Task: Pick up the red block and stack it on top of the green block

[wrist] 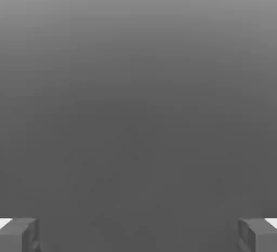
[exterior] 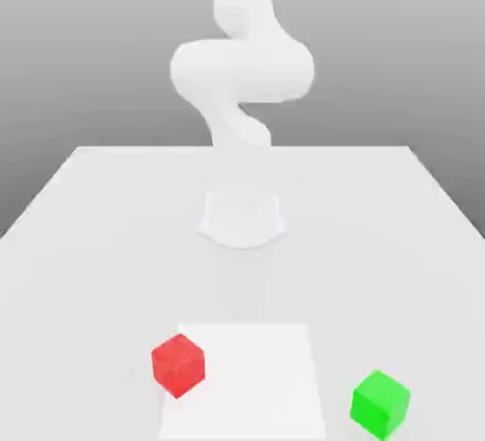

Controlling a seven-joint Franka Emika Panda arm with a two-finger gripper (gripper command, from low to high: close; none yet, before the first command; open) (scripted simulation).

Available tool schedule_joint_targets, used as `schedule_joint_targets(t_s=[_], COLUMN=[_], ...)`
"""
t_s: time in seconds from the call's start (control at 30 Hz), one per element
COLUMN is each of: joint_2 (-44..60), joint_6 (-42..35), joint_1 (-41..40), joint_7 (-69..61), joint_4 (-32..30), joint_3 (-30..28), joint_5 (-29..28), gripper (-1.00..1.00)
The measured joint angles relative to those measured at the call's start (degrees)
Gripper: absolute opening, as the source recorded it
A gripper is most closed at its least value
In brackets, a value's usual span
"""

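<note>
Nearby, at the front of the table (exterior: 85,240): red block (exterior: 178,364), resting flat on the surface, one corner turned toward the exterior camera, overlapping the edge of a paler square patch (exterior: 251,373) on the exterior view's left. Green block (exterior: 380,401) well apart from it, toward the exterior view's right, just off the patch's other edge, also flat on the table. Neither block touched. White arm (exterior: 242,70) rising from its round base (exterior: 242,219) farther back, mid-table, bent overhead. Gripper (wrist: 138,233) released, fingertips (wrist: 19,233) spread wide apart, nothing between them but grey background.
</note>
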Motion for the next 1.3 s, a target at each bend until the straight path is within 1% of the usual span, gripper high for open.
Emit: schedule_joint_targets(t_s=[0.27, 0.47, 0.57, 0.7, 0.9, 0.93, 1.13, 1.2, 1.3], joint_2=[17.1, 29.6, 35.8, 43.8, 56.2, 57.3, 57.9, 55.7, 50.1], joint_6=[8.7, 15.0, 18.3, 22.7, 32.7, 33.7, 34.3, 32.4, 27.6], joint_1=[-6.8, -10.2, -11.2, -12.6, -11.9, -11.7, -11.7, -12.1, -12.5], joint_7=[12.8, 21.6, 25.2, 28.3, 29.8, 29.9, 30.1, 30.1, 29.3], joint_4=[-7.2, -12.4, -15.1, -18.4, -17.5, -17.4, -17.3, -17.6, -18.4], joint_3=[2.6, 2.6, 2.0, 1.7, 0.7, 0.5, 0.5, 1.0, 1.5], joint_5=[-2.7, -3.9, -3.3, -0.5, -0.9, -1.1, -1.3, -1.3, -0.2], gripper=[0.0, 0.0, 0.0, 0.0, 0.0, -1.0, -1.0, -1.0, -1.0])
